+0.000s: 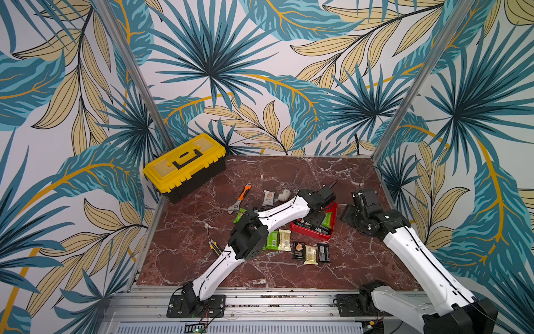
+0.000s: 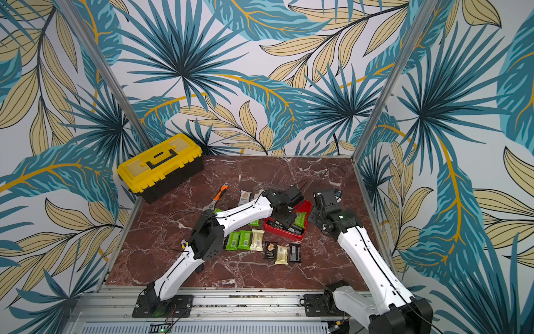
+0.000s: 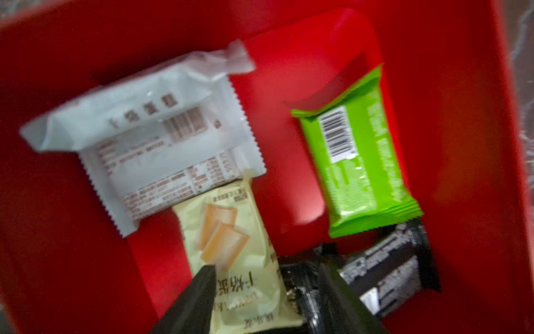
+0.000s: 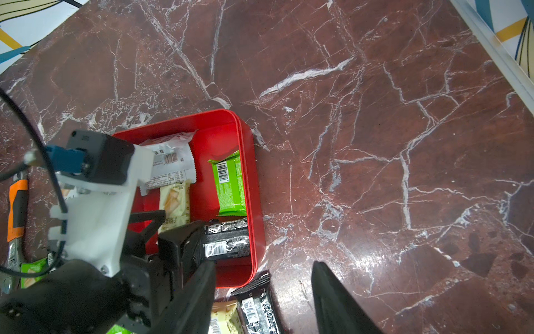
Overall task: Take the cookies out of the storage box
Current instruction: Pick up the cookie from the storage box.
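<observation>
A: Where are the cookies (image 4: 229,185)?

B: Split. Five sit in the storage box (image 3: 462,130): white packet (image 3: 156,136), cream packet (image 3: 239,254), green packet (image 3: 358,167), and two black packets (image 3: 387,274) against a wall. The rest lie out on the surface (image 4: 375,130), most in a row just beside the box.

A: Hands?

B: The left hand (image 3: 268,271) is down inside the box. Its fingers are parted astride the cream packet, one tip over the packet's edge with a gap on the other side. No pinch that I can see. The right hand (image 4: 264,264) hovers beside the box, part open and empty.

A: How will it handle?

B: My read is very light. The wrapper is glossy film, so probably slippery, and it will crinkle and give under the pads. The biscuit inside is likely brittle, so squeeze gently.

A: Where should it take hold?

B: Mid-body, across the narrow width. The packet lies flat, so the tips need to reach the box floor on both sides. Avoid the crimped end fins, which would just fold and slide out.

A: Risks?

B: The cream packet's far end overlaps the white packet's corner, and I can't tell which is on top. A black packet touches its other side. A sloppy close could nip two, or drag the white one along. The box is light too and may shift.
</observation>
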